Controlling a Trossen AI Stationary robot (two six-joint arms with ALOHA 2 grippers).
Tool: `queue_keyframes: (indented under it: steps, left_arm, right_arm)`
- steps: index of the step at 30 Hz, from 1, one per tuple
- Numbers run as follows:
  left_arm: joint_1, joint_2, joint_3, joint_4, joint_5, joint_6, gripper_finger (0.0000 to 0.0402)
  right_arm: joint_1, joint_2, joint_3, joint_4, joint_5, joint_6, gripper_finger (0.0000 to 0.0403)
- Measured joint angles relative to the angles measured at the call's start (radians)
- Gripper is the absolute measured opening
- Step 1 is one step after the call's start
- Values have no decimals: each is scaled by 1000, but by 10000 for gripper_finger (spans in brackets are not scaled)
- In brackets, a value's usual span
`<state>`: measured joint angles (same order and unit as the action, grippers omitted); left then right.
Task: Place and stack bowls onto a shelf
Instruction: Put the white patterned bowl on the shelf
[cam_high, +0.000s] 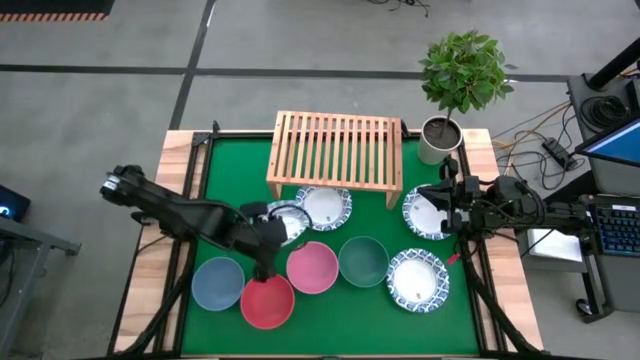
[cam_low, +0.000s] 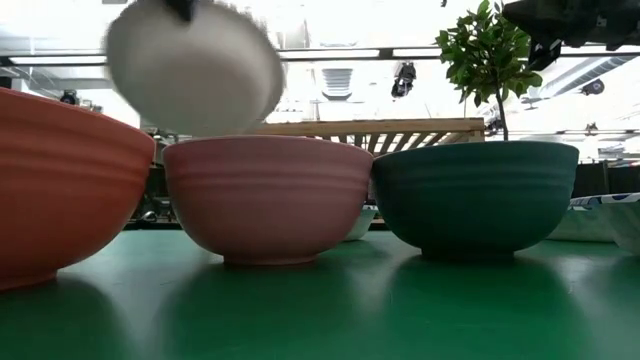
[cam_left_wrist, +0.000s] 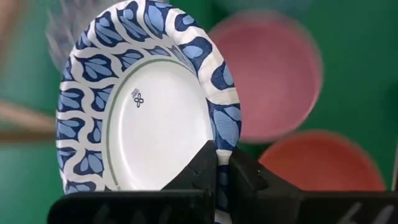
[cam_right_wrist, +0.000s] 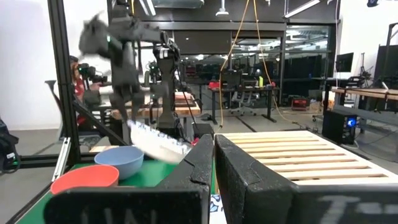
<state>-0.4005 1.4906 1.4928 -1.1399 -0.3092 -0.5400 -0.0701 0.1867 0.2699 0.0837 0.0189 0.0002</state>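
Note:
My left gripper (cam_left_wrist: 222, 158) is over the table's middle left, shut on a white bowl with a blue patterned rim (cam_high: 287, 222), raised over the pink bowl (cam_high: 312, 267). On the green mat sit the blue-grey bowl (cam_high: 218, 283), red bowl (cam_high: 267, 302) and dark green bowl (cam_high: 362, 260). Three more patterned white bowls lie there (cam_high: 418, 278) (cam_high: 325, 207) (cam_high: 425, 215). The wooden shelf (cam_high: 335, 150) stands at the far side with nothing on it. My right gripper (cam_right_wrist: 214, 142) is shut and level, above the patterned bowl near the right edge. My left gripper pinches the patterned bowl by its rim (cam_left_wrist: 225, 134), one finger (cam_left_wrist: 202, 169) on the white inner side and the other (cam_left_wrist: 249, 176) on the outside. The fingers come from above, slanting down. The bowl (cam_low: 195, 70) is lifted clear and tilted.
A potted plant in a grey pot (cam_high: 440, 140) stands at the far right corner beside the shelf. Bare green mat (cam_high: 330, 330) lies along the near edge. Beyond the table's left side, a person (cam_right_wrist: 78, 81) shows in the right wrist view.

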Motion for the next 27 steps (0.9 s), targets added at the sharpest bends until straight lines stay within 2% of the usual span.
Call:
queue_keyframes:
  steps: [6,9,13,16,21,27]
  left_arm:
    - [50,1,183,49,-178,319,0]
    - [122,1,235,98,-204,475,0]
    - [263,2,240,163,-204,629,0]
    - [392,18,229,178,-178,681,0]
    - [565,87,227,180,-53,682,0]
    - [621,192,226,158,-30,685,0]
  right_arm:
    - [0,0,0,0,0,0,9]
    - [0,0,0,0,0,0,9]
    - [0,0,0,-1,0,0,9]
    - [0,0,0,-2,0,-1,9]
    - [0,0,0,-9,5,-1,9]
    - [0,0,0,-58,7,8,9]
